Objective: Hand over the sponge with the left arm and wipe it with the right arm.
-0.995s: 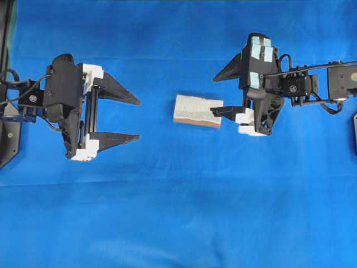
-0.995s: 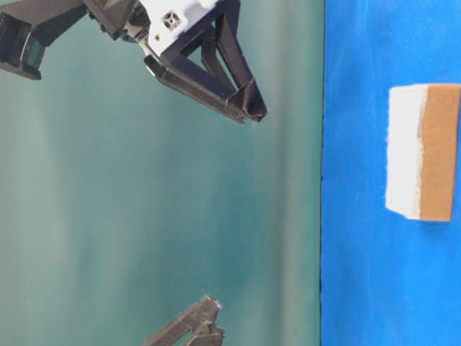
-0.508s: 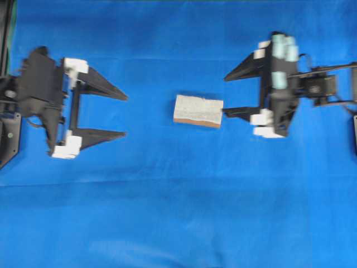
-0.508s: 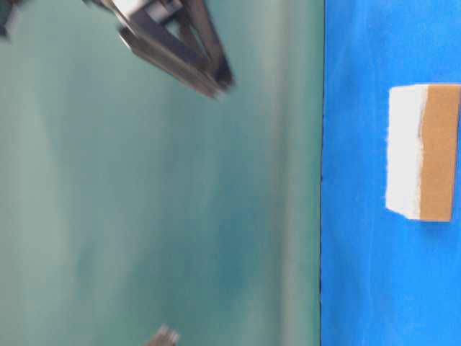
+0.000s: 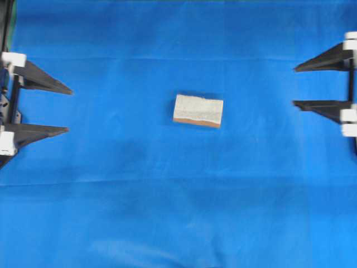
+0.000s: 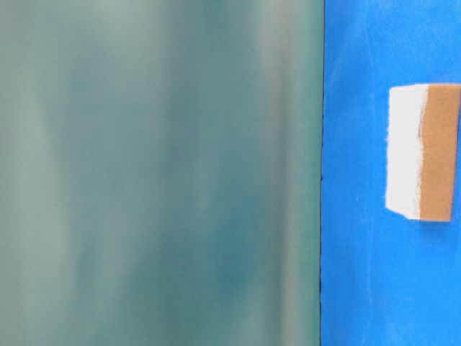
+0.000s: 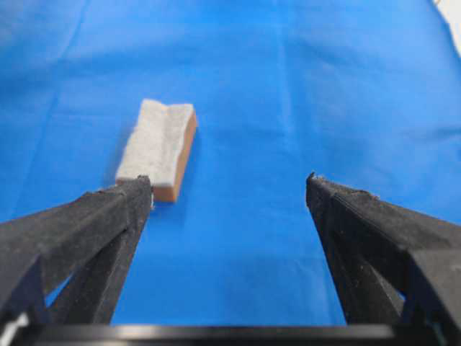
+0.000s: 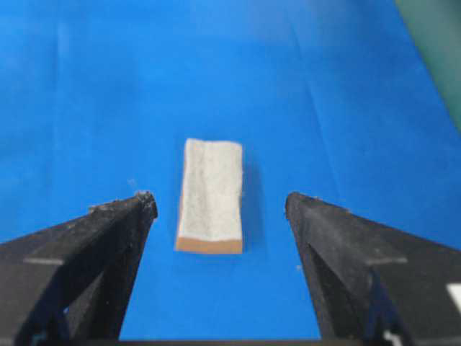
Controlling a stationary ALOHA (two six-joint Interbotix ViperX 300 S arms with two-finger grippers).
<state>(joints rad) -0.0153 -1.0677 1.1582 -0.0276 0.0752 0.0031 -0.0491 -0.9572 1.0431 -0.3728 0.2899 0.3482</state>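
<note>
The sponge (image 5: 198, 110) lies flat on the blue cloth at the middle, speckled grey-white top up, with its orange-brown layer along the near edge. Nothing touches it. My left gripper (image 5: 69, 111) is open and empty at the far left edge; its two pointed fingers show, with their white mounts and part of the gripper body. My right gripper (image 5: 294, 86) is open and empty at the far right edge. In the left wrist view the sponge (image 7: 158, 148) lies ahead, beyond the left finger of the open gripper (image 7: 229, 180). In the right wrist view the sponge (image 8: 210, 194) lies ahead of the open gripper (image 8: 218, 198). The table-level view shows the sponge (image 6: 423, 151) alone, with no gripper.
The blue cloth (image 5: 178, 212) covers the whole work surface. A dark frame part (image 5: 4, 28) stands at the upper left edge. The table-level view shows a green backdrop (image 6: 158, 173) beside the cloth.
Both arms have pulled back from the middle to the outer edges, jaws still open. The right finger that reached the sponge's end is now far from it. The sponge has not moved.
</note>
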